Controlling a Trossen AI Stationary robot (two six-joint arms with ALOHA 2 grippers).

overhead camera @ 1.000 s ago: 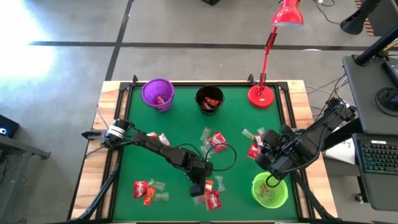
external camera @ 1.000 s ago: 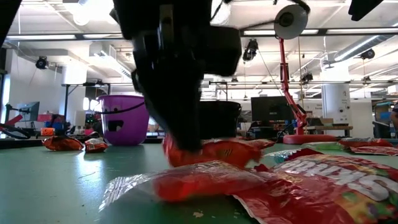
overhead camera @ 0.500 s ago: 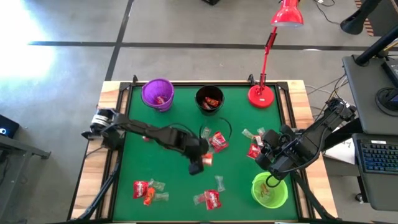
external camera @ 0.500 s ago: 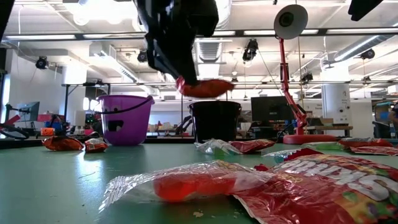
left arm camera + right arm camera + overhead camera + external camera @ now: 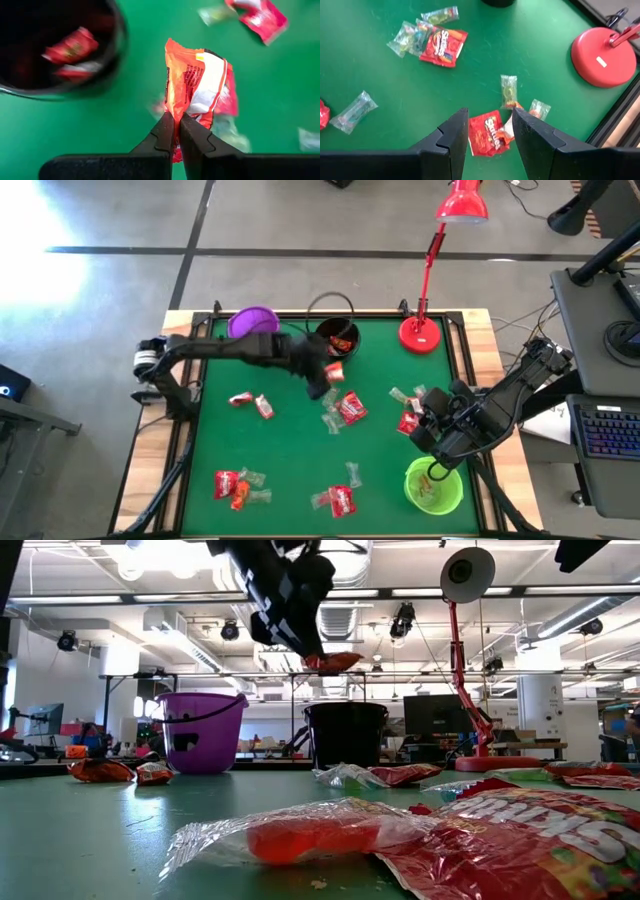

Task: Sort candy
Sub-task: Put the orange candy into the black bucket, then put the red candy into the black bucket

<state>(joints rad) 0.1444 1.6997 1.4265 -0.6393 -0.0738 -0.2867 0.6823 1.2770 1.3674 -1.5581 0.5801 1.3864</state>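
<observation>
Here the green table (image 5: 290, 450) fills the middle of the high view. The left arm (image 5: 225, 347) starts at the left edge of the table and reaches to the right along the upper part of the frame, nearly straight, and it passes in front of the purple cup (image 5: 250, 323). The right arm (image 5: 505, 405) comes in from the right edge and is bent over the green cup (image 5: 434, 486) at the lower right.

The left gripper (image 5: 322, 375) is just below and left of the black cup (image 5: 337, 338), raised above the table as the low view shows. Its fingers (image 5: 172, 135) are pressed together on an orange candy packet (image 5: 196, 95).

The right gripper (image 5: 432, 430) hangs above the table beside the green cup, with its fingers (image 5: 451, 135) apart and nothing between them.

The other candy (image 5: 340, 408) lies in small groups at the centre, left of centre, the lower left, the lower middle and the right of the table, and some is in the cups.
</observation>
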